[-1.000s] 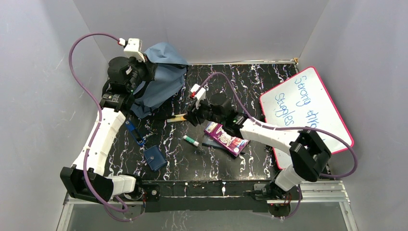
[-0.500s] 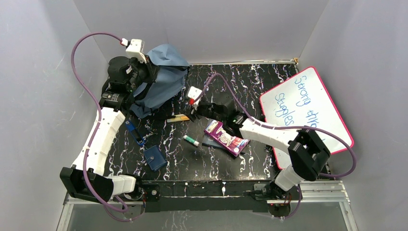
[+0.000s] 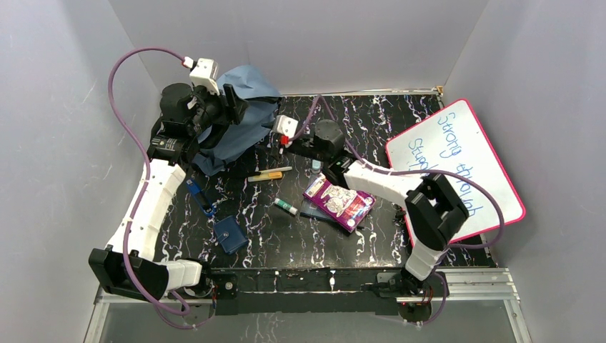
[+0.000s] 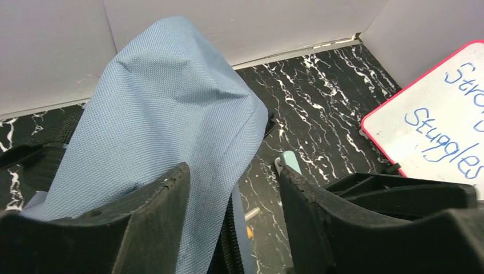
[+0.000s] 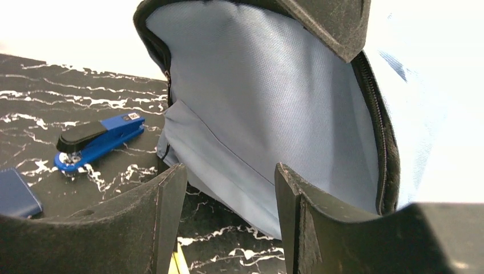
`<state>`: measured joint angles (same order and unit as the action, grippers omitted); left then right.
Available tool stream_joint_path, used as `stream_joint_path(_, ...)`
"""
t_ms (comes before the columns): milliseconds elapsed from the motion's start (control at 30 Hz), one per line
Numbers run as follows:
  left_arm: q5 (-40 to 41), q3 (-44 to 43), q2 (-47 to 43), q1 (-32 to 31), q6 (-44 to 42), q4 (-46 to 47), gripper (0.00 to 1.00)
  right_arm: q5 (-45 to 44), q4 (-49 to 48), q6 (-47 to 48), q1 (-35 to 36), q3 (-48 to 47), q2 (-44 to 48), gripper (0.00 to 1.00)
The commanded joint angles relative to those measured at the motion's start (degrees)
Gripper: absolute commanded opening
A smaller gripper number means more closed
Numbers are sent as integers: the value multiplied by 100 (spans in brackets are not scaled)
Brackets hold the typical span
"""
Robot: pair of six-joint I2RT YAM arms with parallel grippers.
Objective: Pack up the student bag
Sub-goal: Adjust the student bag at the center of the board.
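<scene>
The student bag (image 3: 246, 118) is slate-blue and slumps at the back left, its mouth facing right. My left gripper (image 3: 234, 106) is at the bag's top. In the left wrist view its jaws (image 4: 233, 171) stand apart, with the bag's fabric (image 4: 165, 108) and black zipper edge between them. My right gripper (image 3: 284, 146) hovers just right of the bag. It is open (image 5: 229, 168), holds nothing and faces the pale-blue lining (image 5: 268, 103) inside the bag's mouth.
On the black marbled table lie a yellow pen (image 3: 270, 174), a green-capped marker (image 3: 286, 207), a purple packet (image 3: 339, 202), a blue stapler (image 3: 200, 198) and a dark-blue pouch (image 3: 231, 234). A pink-rimmed whiteboard (image 3: 457, 161) is at the right. Grey walls enclose the table.
My left gripper's jaws have parted from the bag's top edge. My right gripper has moved up and back from the yellow pen toward the bag's mouth.
</scene>
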<state>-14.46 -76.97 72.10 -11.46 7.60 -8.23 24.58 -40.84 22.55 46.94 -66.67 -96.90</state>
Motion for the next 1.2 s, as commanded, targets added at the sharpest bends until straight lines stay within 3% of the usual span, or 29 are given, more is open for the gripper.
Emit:
stream_joint_path(0, -121, -134, -99, -5, -30, 5, 61, 4, -453, -427, 9, -569, -313, 66)
stream_joint_path(167, -136, -212, -146, -5, -39, -46, 73, -28, -442, -487, 16, -689, -516, 65)
stream_joint_path(333, -12, -308, -223, -4, -48, -70, 78, -118, -426, -503, 17, -668, -565, 66)
stream_joint_path(600, 395, -535, -398, -4, -267, -130, 79, -215, -445, -588, 10, -709, -679, 65)
stream_joint_path(833, 802, -572, -680, -5, -969, -551, 79, -207, -426, -628, 17, -789, -766, 65)
stream_joint_path(1167, 213, -86, -1298, -5, -1652, -1549, 79, -185, -391, -655, 12, -946, -915, 65)
